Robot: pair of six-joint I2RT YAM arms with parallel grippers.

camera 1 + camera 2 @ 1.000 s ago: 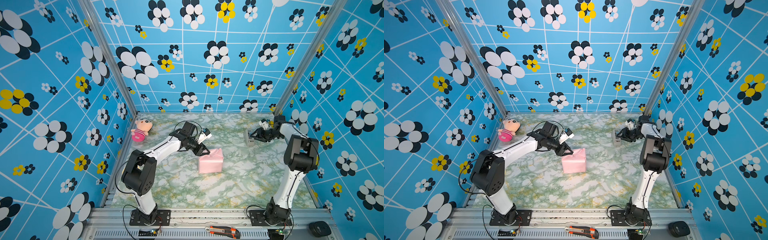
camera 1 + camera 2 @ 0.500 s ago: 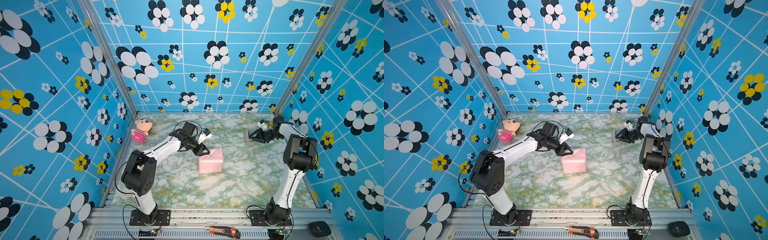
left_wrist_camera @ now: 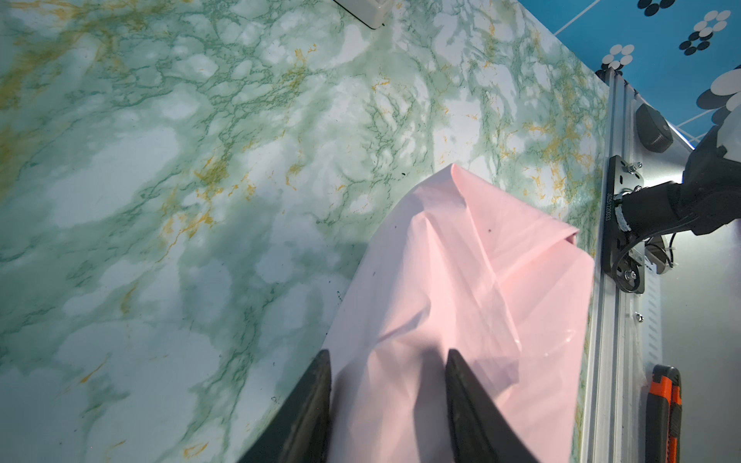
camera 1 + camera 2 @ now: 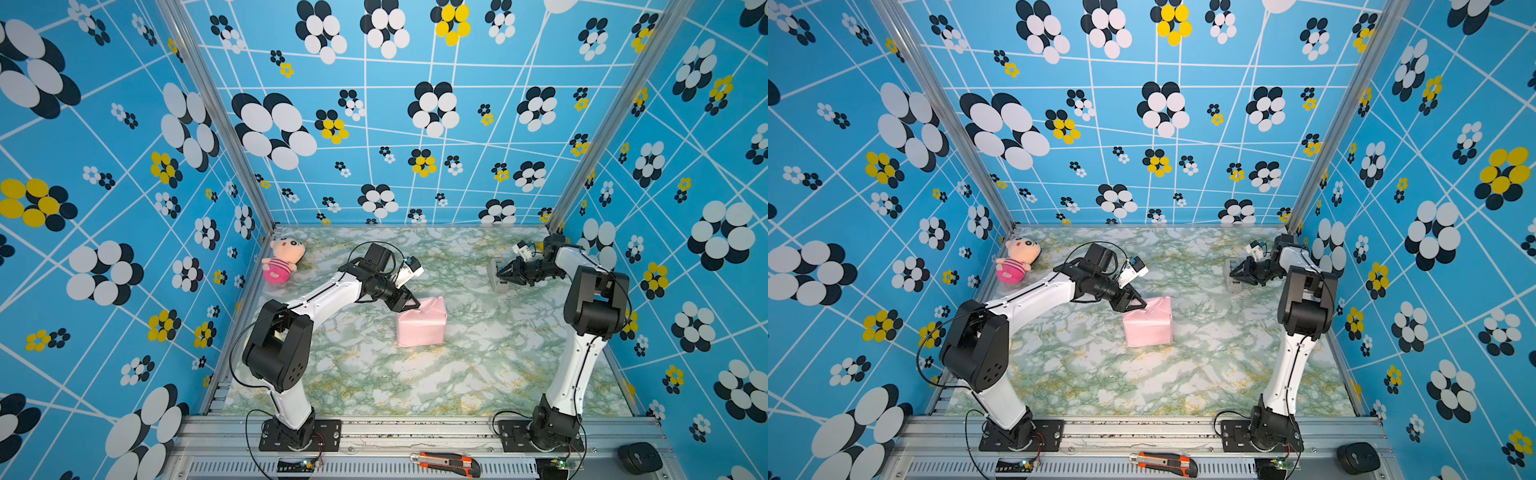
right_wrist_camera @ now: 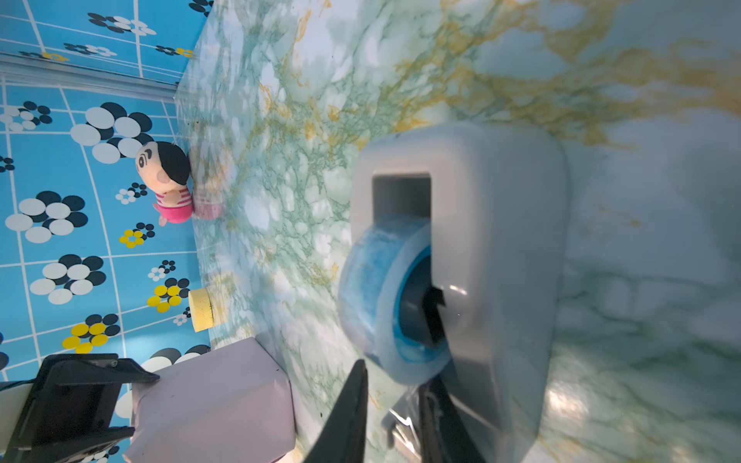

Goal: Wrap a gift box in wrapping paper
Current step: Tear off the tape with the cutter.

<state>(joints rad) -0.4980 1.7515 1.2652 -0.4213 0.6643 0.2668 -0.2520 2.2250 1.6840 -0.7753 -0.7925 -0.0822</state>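
Observation:
The wrapping paper (image 4: pixel 420 326) (image 4: pixel 1148 324), pale pink side out, is folded into a box-shaped parcel in the middle of the table. The gift box is hidden inside it. My left gripper (image 4: pixel 413 305) (image 3: pixel 388 354) rests on the parcel's top far-left corner, jaws apart, with the pink paper (image 3: pixel 461 280) lying in raised folds under and between them. My right gripper (image 4: pixel 500 276) (image 5: pixel 395 375) is at the grey tape dispenser (image 4: pixel 494 270) (image 5: pixel 501 240) at the back right. Its jaws stand narrowly apart around the clear tape end just below the blue-cored roll (image 5: pixel 381 288).
A pink-striped plush doll (image 4: pixel 281 259) lies at the back left corner. A yellow foam disc (image 5: pixel 200 310) stands against the left wall. An orange utility knife (image 4: pixel 446 463) and a black puck (image 4: pixel 640 457) lie on the front rail, off the marble table (image 4: pixel 478 374).
My right gripper's jaws have narrowed at the tape dispenser. The left arm and the parcel have stayed where they were.

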